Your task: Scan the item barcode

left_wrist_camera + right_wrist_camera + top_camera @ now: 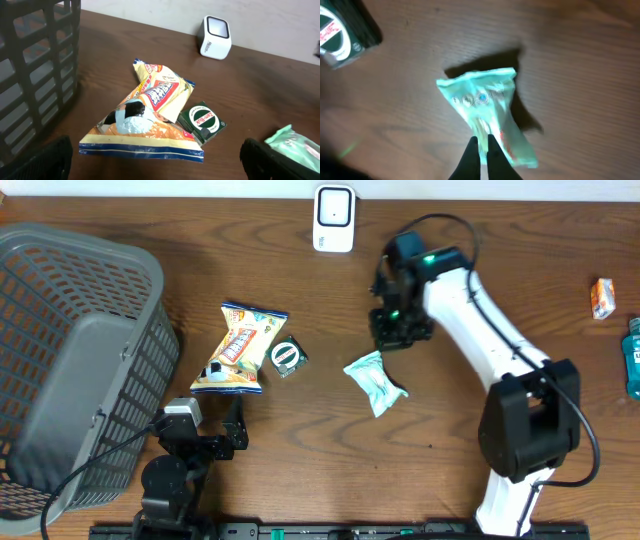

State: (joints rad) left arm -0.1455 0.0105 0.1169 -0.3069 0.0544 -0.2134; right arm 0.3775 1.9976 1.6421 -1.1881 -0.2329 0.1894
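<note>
Right end effector (483, 141) closed on nothing, mint-green packet (487, 110) lying flat on worktop (580, 75) beneath. Left end effector (212, 426) fully open, near snack bag (240, 348)

One basket (145, 375), one scanner (333, 218), two packets (240, 348) (375, 382), one tin (287, 356).

Dark brown wooden table (300, 460).
Far left: grey plastic basket (70, 360).
Centre-left: snack bag (240, 348) lying flat, with a small dark green tin (287, 356) just beside its right edge.
Centre: mint-green packet (374, 383), apart from the tin.
Back edge: white scanner (333, 218).
Far right: small orange box (602, 297) and a blue bottle (633, 358), which is cut by the frame edge.
</note>
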